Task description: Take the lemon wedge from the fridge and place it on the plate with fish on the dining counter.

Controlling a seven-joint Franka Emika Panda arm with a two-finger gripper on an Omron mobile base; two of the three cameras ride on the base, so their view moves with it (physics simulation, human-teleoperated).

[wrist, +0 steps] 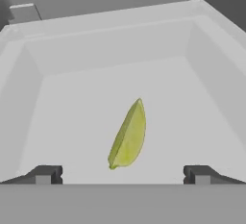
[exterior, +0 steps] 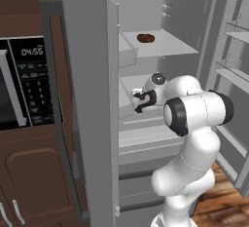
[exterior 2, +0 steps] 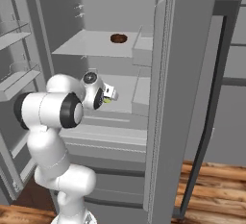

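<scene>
Setting: simulated kitchen, with the tall grey French-door fridge [exterior: 92, 99] standing open and its white interior exposed.
Claw: the two-finger claw [wrist: 123, 174] is held inside the fridge with its dark tips spread wide and nothing between them.
Task thing: the small yellow-green lemon wedge [wrist: 128, 135] lies on the floor of a white walled shelf compartment [wrist: 72, 98], just ahead of the claw and roughly centred between the tips; a glimpse of yellow-green is also seen at the claw in the right base view.
Arm: the white arm [exterior 2: 53, 112] is reached into the middle level of the fridge.
Farther out: a dark brown oval lump [exterior: 145, 38] is seen on the shelf above, well apart from the wedge; a black microwave [exterior: 24, 85] in brown cabinetry stands beside the fridge.
Step in hand: approach for the grasp is judged to be under way; the wedge is not yet held.
Next move: a short advance is called for so the tips straddle the wedge, then a closing across its thin width.
</scene>
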